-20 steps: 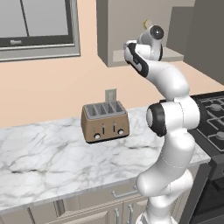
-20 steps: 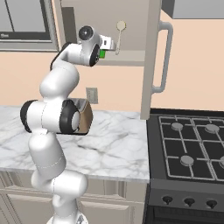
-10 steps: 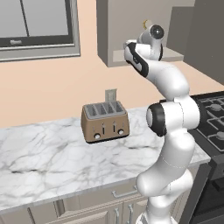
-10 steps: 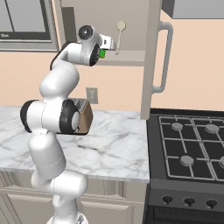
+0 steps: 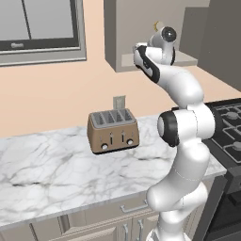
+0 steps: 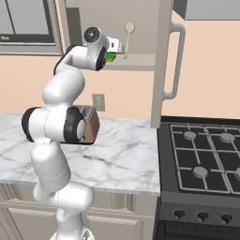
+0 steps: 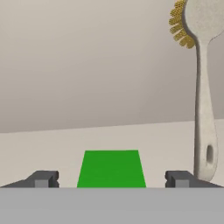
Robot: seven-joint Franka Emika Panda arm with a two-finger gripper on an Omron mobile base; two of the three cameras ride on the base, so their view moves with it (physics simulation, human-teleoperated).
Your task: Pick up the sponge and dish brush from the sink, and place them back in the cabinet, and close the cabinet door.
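Note:
My gripper [image 7: 110, 180] reaches into the open grey-taupe cabinet [image 6: 140, 60] and is open. The green sponge [image 7: 111, 168] lies flat on the shelf between the two fingertips [image 7: 42, 178], with a gap on each side. In the right base view the sponge [image 6: 111, 57] shows just under the gripper [image 6: 118, 47]. The dish brush [image 7: 203, 100] stands upright on its handle against the cabinet's back wall, to the right of the sponge, head up. The cabinet door [image 6: 161, 65] stands open with its long bar handle [image 6: 178, 61]. The sink is out of view.
A brown toaster [image 5: 113, 132] sits on the white marble counter [image 5: 56, 174] below the cabinet. A black stove [image 6: 206, 154] adjoins the counter on the right. A window [image 5: 37, 26] is on the wall to the left.
The fingers have spread wider and let go of the sponge, which now rests on the shelf. The arm has barely moved.

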